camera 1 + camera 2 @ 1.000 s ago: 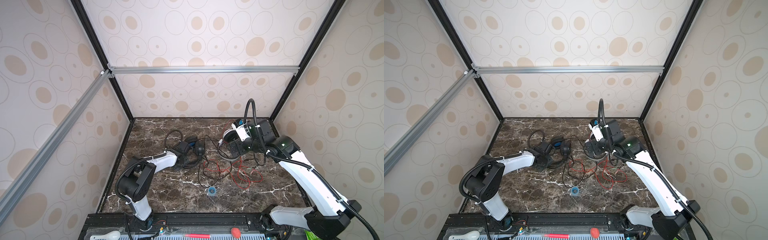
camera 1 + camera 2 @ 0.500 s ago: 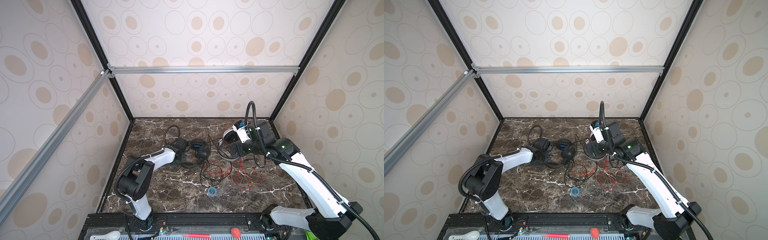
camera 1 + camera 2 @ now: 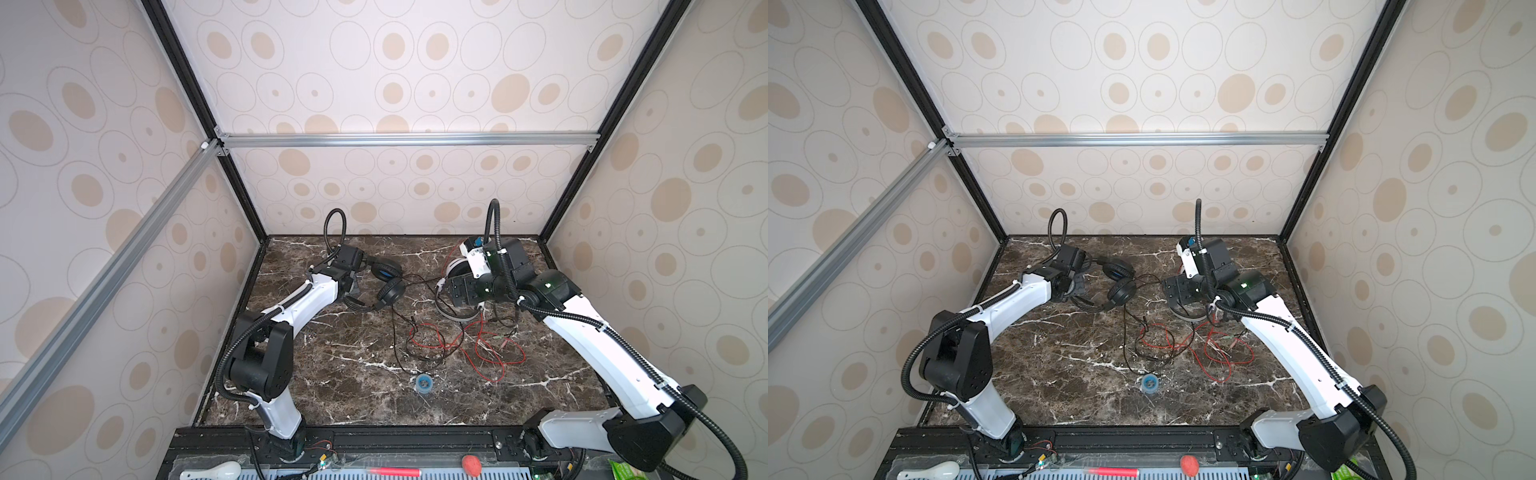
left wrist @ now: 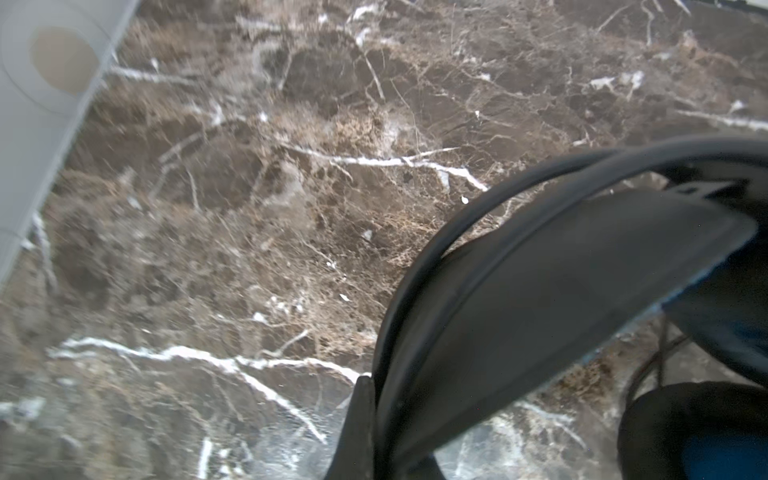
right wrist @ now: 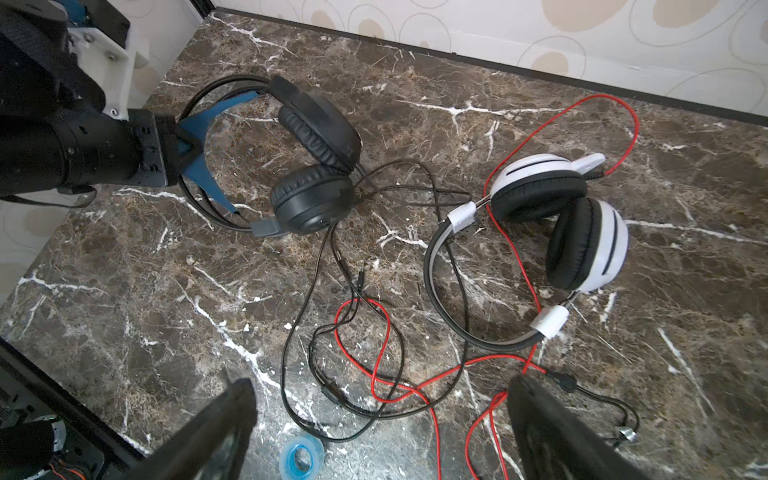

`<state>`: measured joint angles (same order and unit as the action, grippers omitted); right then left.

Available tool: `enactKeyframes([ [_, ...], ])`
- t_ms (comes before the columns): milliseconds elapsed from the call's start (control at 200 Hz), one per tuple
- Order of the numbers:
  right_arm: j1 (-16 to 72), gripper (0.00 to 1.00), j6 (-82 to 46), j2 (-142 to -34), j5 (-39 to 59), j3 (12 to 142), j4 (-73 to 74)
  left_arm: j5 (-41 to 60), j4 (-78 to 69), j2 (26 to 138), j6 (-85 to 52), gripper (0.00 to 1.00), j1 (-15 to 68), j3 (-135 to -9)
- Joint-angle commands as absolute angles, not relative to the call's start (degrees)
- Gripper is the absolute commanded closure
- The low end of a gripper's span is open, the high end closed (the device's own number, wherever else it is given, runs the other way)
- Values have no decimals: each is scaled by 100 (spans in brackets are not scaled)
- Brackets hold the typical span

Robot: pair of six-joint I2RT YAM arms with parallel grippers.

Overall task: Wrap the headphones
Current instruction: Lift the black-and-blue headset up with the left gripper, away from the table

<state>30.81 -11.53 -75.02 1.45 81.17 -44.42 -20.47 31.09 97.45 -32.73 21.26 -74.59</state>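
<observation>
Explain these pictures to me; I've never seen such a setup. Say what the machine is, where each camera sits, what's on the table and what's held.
These are two white robot arms, the left arm and the right arm, each ending in a two-fingered claw. Two pictures look down on the whole booth; the other two come from cameras on the wrists. On the marble table are black headphones with a thin black cord, white headphones with a red cord, and a blue tape roll; the cords are tangled. The left claw is shut on the black pair's blue inner band. The right claw is open, empty, above the cords.
</observation>
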Motion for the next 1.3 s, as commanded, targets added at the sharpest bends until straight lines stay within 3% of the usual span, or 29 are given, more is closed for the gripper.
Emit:
enactKeyframes([
  [0,3122,2,-1148,-7575,290,8467,-4178,-2206,2537,9284,-2154,100,2136,-7677],
  [205,3117,0,-286,-7596,1107,8685,-3806,-1887,2224,8954,-963,100,2168,-8086],
  [410,3052,0,388,-7365,1549,8367,-3254,-2681,2345,8888,-169,100,2179,-8720],
  [605,2907,0,211,-7504,2216,8127,-2572,-2866,2306,8640,460,100,2179,-9282],
  [930,2722,2,-145,-7604,2650,6771,-864,-1716,3707,8965,-624,100,2176,-10751],
  [1295,2472,2,-124,-8011,2726,6231,389,-999,4239,8619,-1177,100,2174,-11042],
])
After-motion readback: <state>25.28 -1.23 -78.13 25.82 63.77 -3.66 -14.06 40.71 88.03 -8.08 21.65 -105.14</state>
